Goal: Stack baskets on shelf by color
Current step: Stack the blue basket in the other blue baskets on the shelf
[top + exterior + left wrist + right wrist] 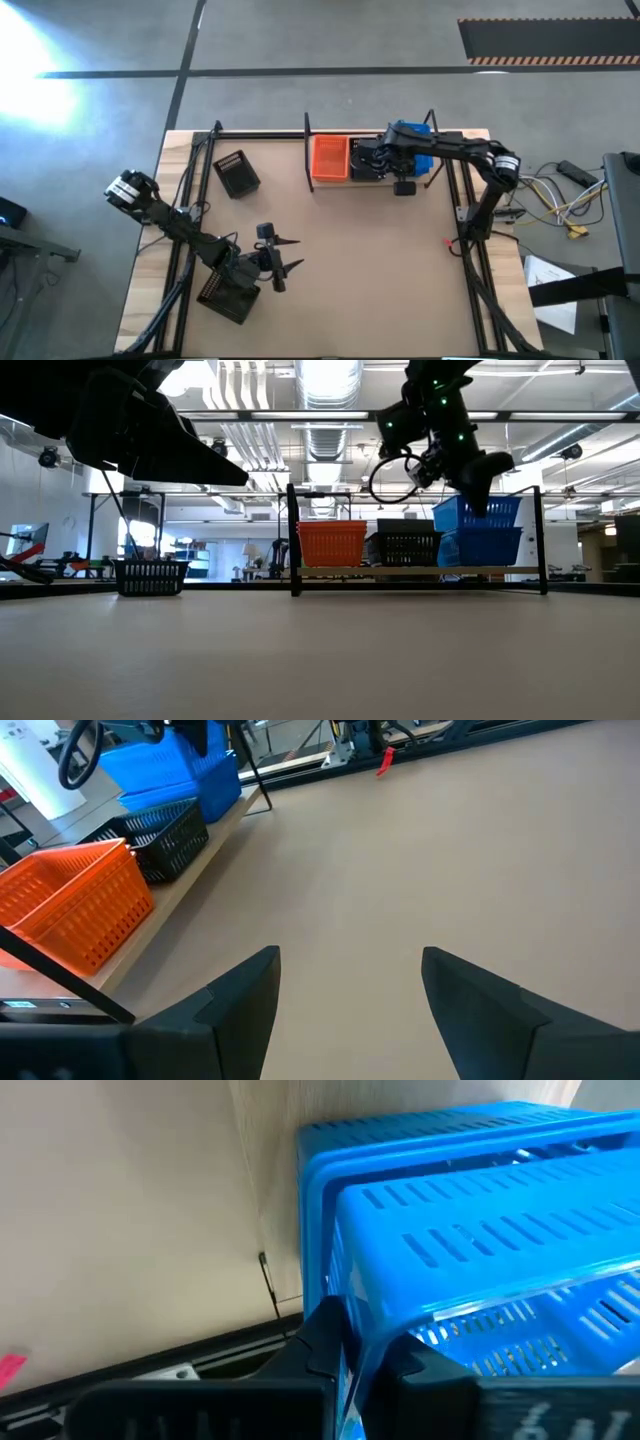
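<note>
On the shelf [330, 184] at the table's far side stand an orange basket [329, 157], a black basket [366, 160] and a blue basket [487, 547]. A second blue basket [478, 512] sits tilted in the top of that blue one. My right gripper [400, 150] is over the blue baskets, shut on the upper one. My left gripper [290, 254] is open and empty above the table's near left. A black basket [228, 296] lies under the left arm. Another black basket [237, 173] stands at the far left. My right gripper pinches one wall of the upper blue basket [356, 1365] between its two fingers [322, 1342], which come from above, slanting. The basket is tilted, with its lower part inside the blue basket beneath it [430, 1130].
The shelf's black end frames [292, 540] rise at both ends of its board. Black rails [190, 190] run along the table's left, right and far sides. A bare stretch of tabletop [370, 270] lies between the two arms.
</note>
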Controlling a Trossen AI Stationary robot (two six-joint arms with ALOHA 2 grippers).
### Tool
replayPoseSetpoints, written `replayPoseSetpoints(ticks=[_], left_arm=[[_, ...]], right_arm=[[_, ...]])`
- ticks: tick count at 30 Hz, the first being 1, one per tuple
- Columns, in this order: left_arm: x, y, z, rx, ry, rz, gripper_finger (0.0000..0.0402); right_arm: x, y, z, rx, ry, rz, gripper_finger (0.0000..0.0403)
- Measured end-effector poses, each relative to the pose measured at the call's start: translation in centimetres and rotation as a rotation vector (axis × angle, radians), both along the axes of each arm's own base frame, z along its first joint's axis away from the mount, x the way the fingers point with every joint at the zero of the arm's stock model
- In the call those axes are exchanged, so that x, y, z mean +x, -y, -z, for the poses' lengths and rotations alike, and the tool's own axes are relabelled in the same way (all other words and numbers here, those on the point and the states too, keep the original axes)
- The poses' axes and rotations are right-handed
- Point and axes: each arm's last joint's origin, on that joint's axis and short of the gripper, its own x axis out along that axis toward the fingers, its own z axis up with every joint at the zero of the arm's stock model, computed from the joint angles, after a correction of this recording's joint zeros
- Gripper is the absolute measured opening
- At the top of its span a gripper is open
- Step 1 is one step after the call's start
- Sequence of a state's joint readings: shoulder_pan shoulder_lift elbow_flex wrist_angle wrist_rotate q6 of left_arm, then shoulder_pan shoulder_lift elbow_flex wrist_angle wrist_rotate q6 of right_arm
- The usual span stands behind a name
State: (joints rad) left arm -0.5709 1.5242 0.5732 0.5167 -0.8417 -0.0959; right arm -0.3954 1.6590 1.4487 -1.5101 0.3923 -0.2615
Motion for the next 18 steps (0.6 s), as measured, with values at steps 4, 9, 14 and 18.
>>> replayPoseSetpoints(ticks=[4,9,14,18], left_arm=[[0.0,0.0,-0.02,-0.001,0.001,0.0,0.0228],[0.0,0.01,-0.02,-0.002,0.001,0.0,0.0228],[0.01,0.01,-0.03,-0.004,0.0,0.004,0.0228],[0.01,0.08,-0.01,-0.011,-0.004,0.022,0.0228]], right_arm=[[0.1,0.04,0.21,0.003,-0.007,0.0,0.0009],[0.19,0.08,0.4,0.001,-0.011,0.008,0.0014],[0.19,0.08,0.39,-0.003,-0.009,0.015,0.0052],[0.18,0.07,0.36,-0.005,-0.008,0.018,0.0089]])
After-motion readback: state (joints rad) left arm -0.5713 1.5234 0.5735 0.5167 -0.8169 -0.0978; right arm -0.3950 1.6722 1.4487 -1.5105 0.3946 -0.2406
